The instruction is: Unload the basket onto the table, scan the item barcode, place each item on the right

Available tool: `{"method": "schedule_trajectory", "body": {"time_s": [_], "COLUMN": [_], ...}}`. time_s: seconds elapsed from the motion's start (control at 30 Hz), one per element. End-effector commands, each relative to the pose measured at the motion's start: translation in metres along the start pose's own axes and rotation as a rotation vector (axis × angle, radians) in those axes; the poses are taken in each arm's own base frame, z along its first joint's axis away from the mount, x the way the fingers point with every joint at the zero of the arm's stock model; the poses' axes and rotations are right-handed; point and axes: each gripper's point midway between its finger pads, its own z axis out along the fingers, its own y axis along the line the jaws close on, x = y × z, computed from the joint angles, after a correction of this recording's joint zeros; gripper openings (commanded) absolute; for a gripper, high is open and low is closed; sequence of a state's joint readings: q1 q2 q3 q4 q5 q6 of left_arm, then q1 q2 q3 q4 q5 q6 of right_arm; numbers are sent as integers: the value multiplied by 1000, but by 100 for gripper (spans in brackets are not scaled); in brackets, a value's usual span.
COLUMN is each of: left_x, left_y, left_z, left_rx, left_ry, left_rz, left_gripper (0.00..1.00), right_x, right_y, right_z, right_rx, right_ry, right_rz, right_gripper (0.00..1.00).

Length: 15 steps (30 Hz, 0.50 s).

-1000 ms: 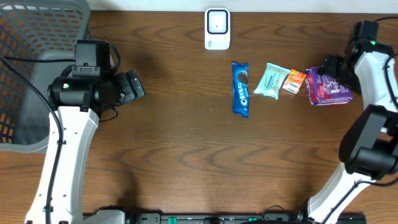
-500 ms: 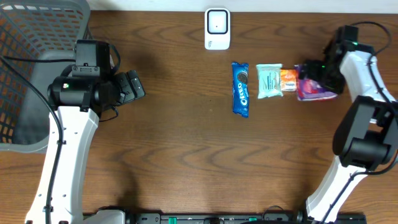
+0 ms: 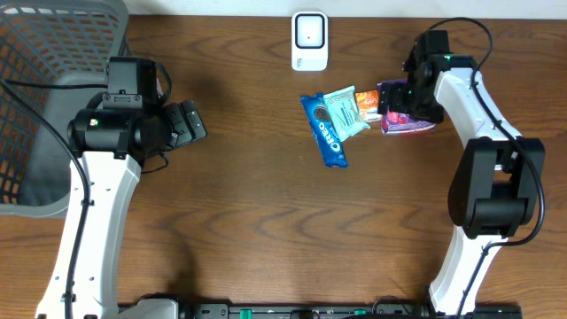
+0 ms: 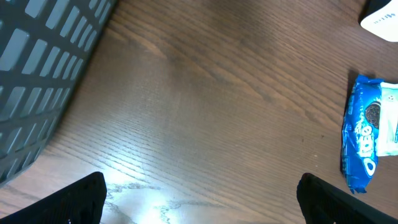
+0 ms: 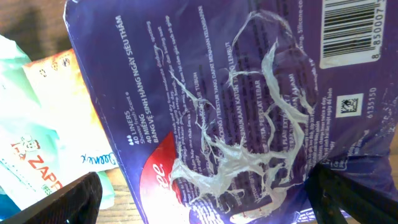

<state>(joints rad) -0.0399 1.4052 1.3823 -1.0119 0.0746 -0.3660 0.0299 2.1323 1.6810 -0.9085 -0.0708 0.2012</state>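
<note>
Purple pack point(image 3: 406, 125), right of centre in the upper part of the overhead view, flat on the table point(image 3: 266, 213): soft rectangular pouch of glossy purple film. Crinkled surface with bright creases of glare across the middle in the right wrist view. Several lines of small white type; white barcode point(image 5: 348, 31) panel at the upper right corner of that frame, facing the camera; small square code just below it; red-and-white curved band near the lower edge.

Right gripper point(image 5: 208, 202) directly over the pack, jaws spread wide, black fingertips at the two lower corners of the wrist frame, pack filling the space between. Contact with the film not discernible.

Orange sachet point(image 3: 368, 105): small, flat, against the pack's left edge. Mint pack point(image 3: 341, 112): pale green film, rectangular, tilted, just left of the sachet and overlapping the Oreo pack point(image 3: 323, 131), a long narrow glossy blue wrapper lying diagonally.

Scanner point(image 3: 309, 40): white rounded-rectangle plastic housing at top centre, apart from the cluster.

Table: smooth dark brown wood-grain surface, with a patch of glare near the lower left of the left wrist view.

Left gripper point(image 3: 188, 124): left of centre, well apart from all packs, jaws wide apart and empty, above bare table. Basket point(image 3: 53, 53): grey plastic lattice with square openings, upper left corner.
</note>
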Motion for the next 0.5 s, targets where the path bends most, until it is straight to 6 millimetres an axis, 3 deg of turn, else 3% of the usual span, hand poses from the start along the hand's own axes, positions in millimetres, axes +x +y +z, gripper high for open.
{"method": "schedule_trajectory", "body": {"time_s": [0.0, 0.23, 0.47], "left_x": [-2, -2, -2], "left_y": [2, 2, 2], "left_z": [0, 0, 0], "left_rx": [-12, -12, -12], "left_ry": [-6, -6, -6], "left_rz": [-4, -4, -4], "left_gripper": [98, 98, 98], "right_x": [18, 25, 8], "right_y": [14, 15, 18], "right_z": [14, 6, -35], "right_rx": [-58, -60, -49], "right_ry": [78, 100, -16], "right_rz": [22, 23, 6], "right_gripper": [99, 99, 99]}}
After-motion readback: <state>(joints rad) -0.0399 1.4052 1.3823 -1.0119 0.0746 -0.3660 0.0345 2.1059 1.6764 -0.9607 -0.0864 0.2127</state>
